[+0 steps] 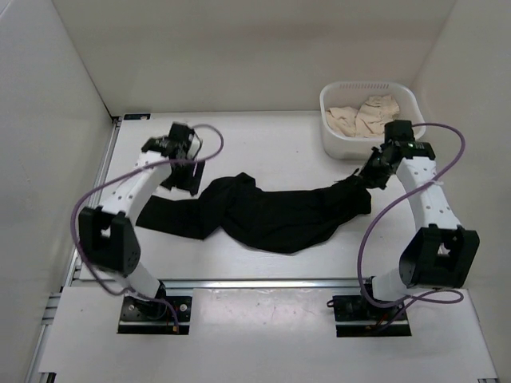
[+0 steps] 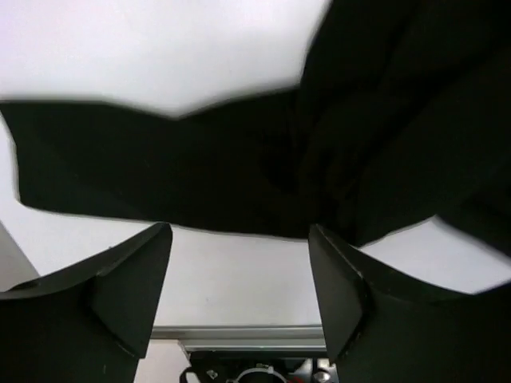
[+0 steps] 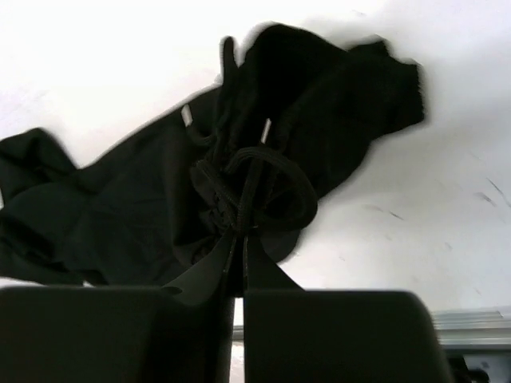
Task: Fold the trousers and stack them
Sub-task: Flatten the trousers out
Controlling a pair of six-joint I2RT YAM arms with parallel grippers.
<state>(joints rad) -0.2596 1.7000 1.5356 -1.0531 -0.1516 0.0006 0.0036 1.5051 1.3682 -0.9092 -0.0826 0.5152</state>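
The long-legged, plain black soft-fabric trousers lay stretched sideways across the white bench, reaching from just below the left hand to the right hand. The end near the left hand lay flat as a broad dark band just beyond that hand's spread fingers, touched by neither. Midway between the two hands the cloth was bunched into rumpled folds. The waist end sat at the right hand, gathered into a crumpled knot, and a fold of it was pinched between that hand's closed fingers. A looped black drawcord with pale tips lay on top of it, just ahead of the fingertips.
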